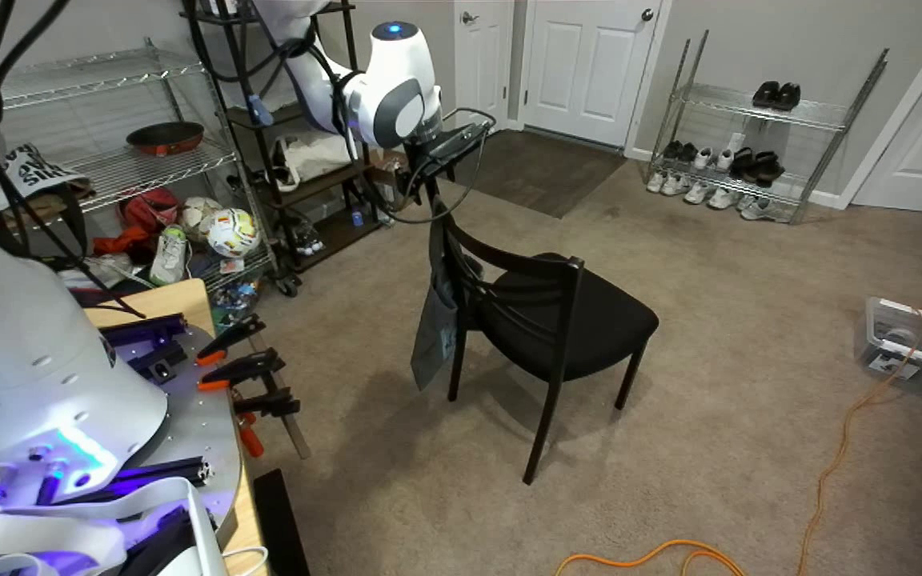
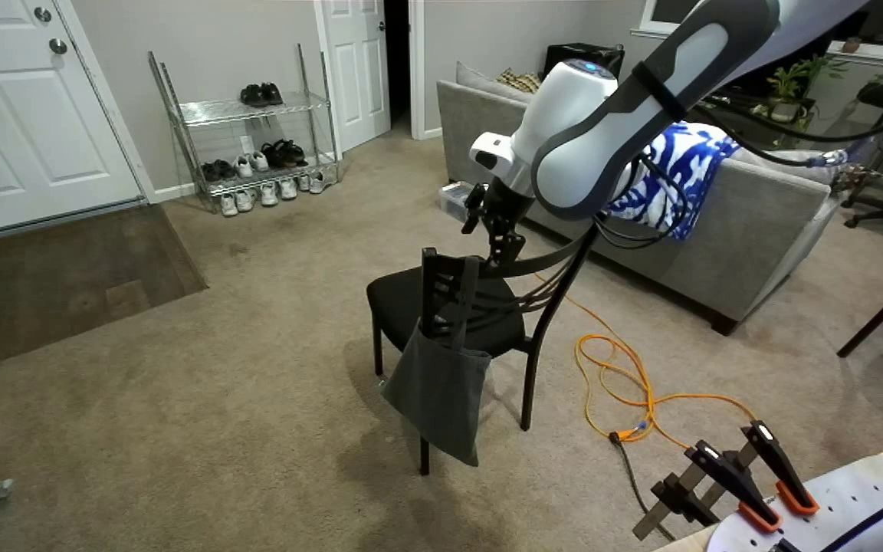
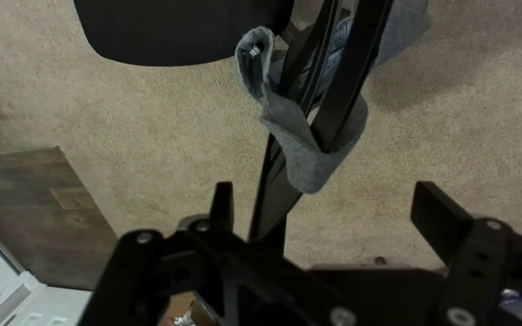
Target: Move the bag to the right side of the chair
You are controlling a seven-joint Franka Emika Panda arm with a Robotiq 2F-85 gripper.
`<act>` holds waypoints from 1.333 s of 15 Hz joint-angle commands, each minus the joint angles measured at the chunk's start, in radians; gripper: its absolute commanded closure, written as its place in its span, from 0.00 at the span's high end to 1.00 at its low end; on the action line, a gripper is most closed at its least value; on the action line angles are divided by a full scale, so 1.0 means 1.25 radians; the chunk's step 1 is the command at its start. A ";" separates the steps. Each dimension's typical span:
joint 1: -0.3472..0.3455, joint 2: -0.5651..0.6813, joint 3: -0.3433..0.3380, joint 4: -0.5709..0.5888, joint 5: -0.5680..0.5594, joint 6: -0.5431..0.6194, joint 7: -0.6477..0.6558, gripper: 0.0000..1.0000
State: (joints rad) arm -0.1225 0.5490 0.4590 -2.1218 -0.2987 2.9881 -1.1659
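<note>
A: Where is the bag (image 2: 441, 399)?

B: Hanging from the chair (image 2: 495, 330), behind the backrest, at the end of the top rail (image 3: 349, 77) that lies to the left in both exterior views. Its body is tilted, with a bottom corner pointing down beside a chair leg (image 2: 424, 458).

A: How does it hang?

B: By its handle (image 3: 308, 172). In the wrist view the grey cloth wraps around that rail, and a curled stretch stands out on the seat side. In an exterior view a bluish patch (image 1: 450, 340) shows on the body.

A: And the gripper (image 3: 325, 201)?

B: Released. Its 2 fingers (image 3: 222, 203) stand wide apart above the backrest, near the handle but apart from it. Whether a fingertip touches the rail, I can't tell.

A: What about the arm (image 1: 397, 96)?

B: White, bent out from a table (image 1: 189, 298) with 3 clamps (image 1: 241, 366) at its edge.

A: Farther off?

B: Carpet (image 1: 397, 496) under the chair, an orange cord (image 2: 693, 395) looped on it, and a grey sofa (image 2: 740, 253) with a blue-and-white blanket (image 2: 694, 146) over its back. By the walls, a rack (image 2: 211, 113) with shoes, and wire shelving (image 1: 109, 76) bearing a pan (image 1: 165, 140) and, lower down, a ball (image 1: 233, 234).
</note>
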 commanded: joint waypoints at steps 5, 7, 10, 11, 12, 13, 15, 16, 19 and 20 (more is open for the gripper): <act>-0.060 0.054 0.075 0.041 0.074 -0.026 -0.045 1.00; -0.067 0.068 0.086 0.052 0.083 -0.031 -0.043 1.00; -0.069 0.081 0.090 0.066 0.087 -0.041 -0.036 1.00; -0.068 0.084 0.088 0.071 0.089 -0.046 -0.034 1.00; -0.068 0.087 0.088 0.075 0.091 -0.053 -0.035 1.00; -0.066 0.089 0.086 0.079 0.093 -0.060 -0.035 1.00; -0.066 0.094 0.086 0.086 0.096 -0.068 -0.040 0.74; -0.066 0.095 0.087 0.088 0.097 -0.071 -0.041 0.68; -0.061 0.096 0.083 0.093 0.102 -0.081 -0.040 0.47; -0.060 0.095 0.083 0.093 0.105 -0.082 -0.040 0.41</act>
State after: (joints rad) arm -0.1873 0.6635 0.5463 -2.0139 -0.2102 2.9060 -1.1669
